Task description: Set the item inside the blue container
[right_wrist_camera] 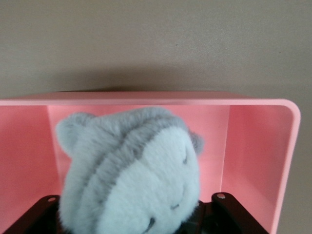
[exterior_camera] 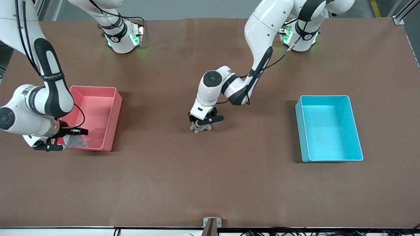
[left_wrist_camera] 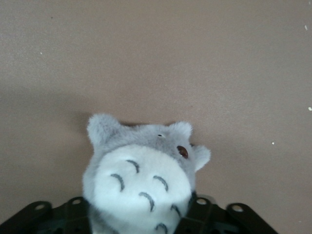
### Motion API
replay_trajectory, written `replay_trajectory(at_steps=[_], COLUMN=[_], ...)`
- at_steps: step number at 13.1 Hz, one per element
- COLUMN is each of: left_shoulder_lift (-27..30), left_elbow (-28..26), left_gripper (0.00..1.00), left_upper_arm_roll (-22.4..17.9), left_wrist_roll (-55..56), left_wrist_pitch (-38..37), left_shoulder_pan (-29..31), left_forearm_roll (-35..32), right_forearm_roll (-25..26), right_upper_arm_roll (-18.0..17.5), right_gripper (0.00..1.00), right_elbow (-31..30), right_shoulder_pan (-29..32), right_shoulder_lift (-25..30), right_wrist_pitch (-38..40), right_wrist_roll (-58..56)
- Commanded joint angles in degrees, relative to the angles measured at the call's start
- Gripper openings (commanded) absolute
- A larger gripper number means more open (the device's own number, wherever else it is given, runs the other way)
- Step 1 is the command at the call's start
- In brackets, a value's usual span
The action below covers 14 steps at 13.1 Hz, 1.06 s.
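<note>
Mid-table, the left gripper (exterior_camera: pixel 202 126) pinched a soft grey-and-white plush toy (left_wrist_camera: pixel 141 183); carried to the well-apart light-blue rectangular plastic bin (exterior_camera: pixel 356 139), it could slip. The right gripper (exterior_camera: pixel 62 144) clasped another grey plush (right_wrist_camera: pixel 131 170) over the pink plastic bin (exterior_camera: pixel 111 131).

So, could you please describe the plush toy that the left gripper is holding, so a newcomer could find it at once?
On the brown table, midway between the pink bin and the blue container, the left gripper grips a grey plush toy. Unlike the right gripper's toy, it is over bare table.
</note>
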<state>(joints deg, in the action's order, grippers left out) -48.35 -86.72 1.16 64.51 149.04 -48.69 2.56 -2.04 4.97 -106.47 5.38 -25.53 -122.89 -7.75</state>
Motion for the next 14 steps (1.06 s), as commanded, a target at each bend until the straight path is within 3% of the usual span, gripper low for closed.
replay_trajectory(at_steps=[1,3,6,8,11,14], left_shoulder_lift=[0.19,0.71,2.38,6.58,14.22,24.33], left_elbow=[0.24,0.33,-0.02,-2.65,-6.16,-15.02], left_gripper=[0.27,0.2,0.2,0.21,0.21,0.21], left_upper_arm_roll=[-0.55,-0.55,-0.72,-0.99,-0.9,-0.81], left_wrist_roll=[0.62,0.97,0.97,0.62,-0.43,-7.1], left_wrist_pitch=[-0.68,-0.68,-0.77,-1.47,-7.87,-11.14], left_shoulder_pan=[-0.53,-0.44,0.17,1.66,5.17,9.56], left_forearm_roll=[0.95,0.95,0.87,0.78,0.25,0.25], right_forearm_roll=[0.19,0.19,0.19,0.02,-2.17,-3.67], right_upper_arm_roll=[-0.05,-0.14,-0.14,-0.23,-0.23,-0.23], right_gripper=[0.0,0.0,0.0,0.0,0.0,0.0], right_elbow=[2.05,3.72,8.1,11.45,12.69,13.57], right_shoulder_pan=[-2.2,-4.57,-9.67,-13.79,-21.17,-28.21], right_shoulder_lift=[2.67,3.9,5.31,5.31,4.88,3.39], right_wrist_pitch=[6.76,11.43,19.15,22.42,21.3,15.86], right_wrist_roll=[4.74,9.04,18.79,26.95,41.8,55.34])
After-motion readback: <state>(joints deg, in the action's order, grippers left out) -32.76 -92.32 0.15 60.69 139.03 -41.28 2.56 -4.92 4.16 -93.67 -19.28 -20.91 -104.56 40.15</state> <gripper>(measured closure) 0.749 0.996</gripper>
